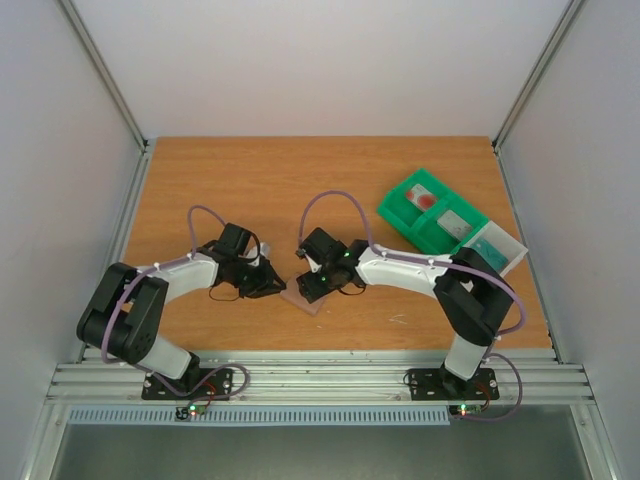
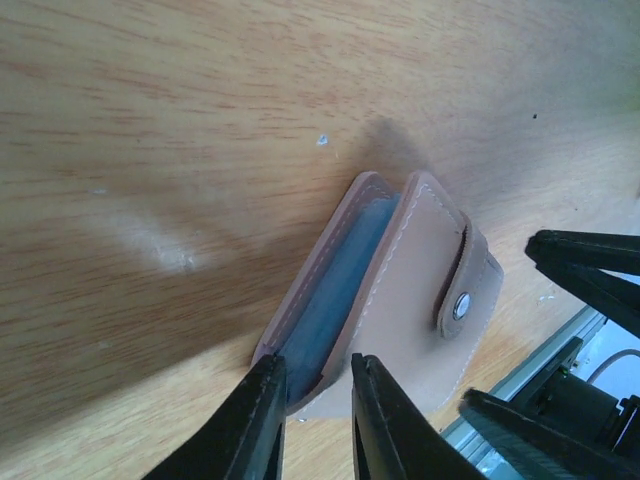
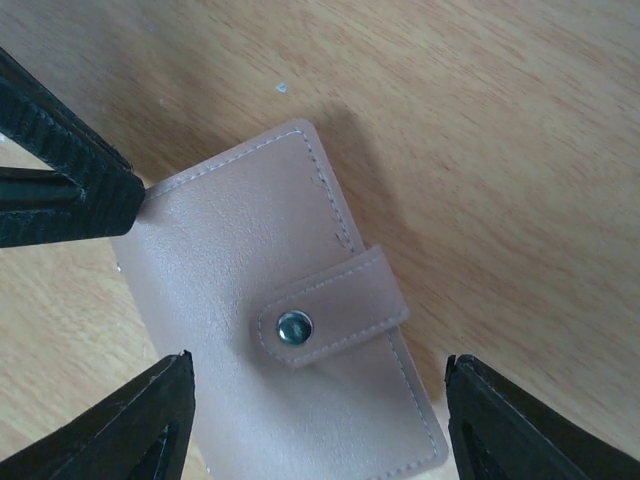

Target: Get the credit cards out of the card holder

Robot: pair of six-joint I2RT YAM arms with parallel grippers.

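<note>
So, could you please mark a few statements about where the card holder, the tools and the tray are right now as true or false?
1. The card holder lies on the table between the left tool and the right tool. True.
2. The right tool is clamped shut on the holder. False: it is open, with its fingers standing wide apart on either side of the holder.
3. The left tool's fingers flank one edge of the holder, whose grey-blue lining shows. True.
4. The green tray sits on the left arm's side. False: it is at the far right of the table.
</note>
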